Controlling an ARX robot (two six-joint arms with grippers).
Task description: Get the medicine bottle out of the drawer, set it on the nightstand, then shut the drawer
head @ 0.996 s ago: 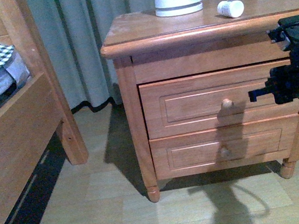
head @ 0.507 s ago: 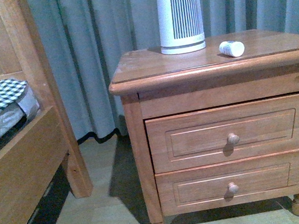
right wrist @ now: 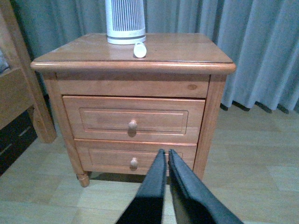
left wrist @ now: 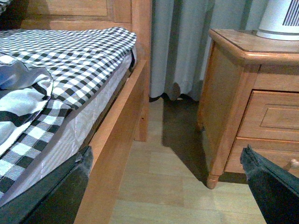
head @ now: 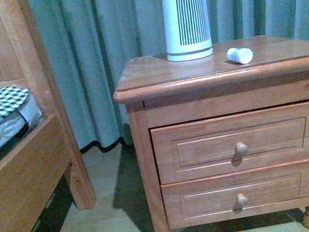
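The medicine bottle (head: 239,55) lies on its side on the nightstand (head: 148,76) top, right of a tall white ribbed appliance; it also shows in the right wrist view (right wrist: 139,49). The upper drawer (head: 206,146) is shut, flush with the cabinet front, its round knob (head: 241,148) showing; it is also in the right wrist view (right wrist: 103,119). Neither arm shows in the front view. My right gripper (right wrist: 166,154) is shut and empty, low in front of the nightstand, away from it. My left gripper (left wrist: 166,161) is open and empty, above the floor between bed and nightstand.
A white ribbed appliance (head: 186,20) stands at the back of the nightstand top. A wooden bed frame (head: 28,171) with checked bedding (left wrist: 56,74) is to the left. The lower drawer (head: 214,197) is shut. Curtains (head: 101,42) hang behind. Wood floor (left wrist: 159,182) lies between bed and nightstand.
One second ago my right arm was in front of the upper drawer's right side; it has left the front view. The front view has risen and shows more of the appliance.
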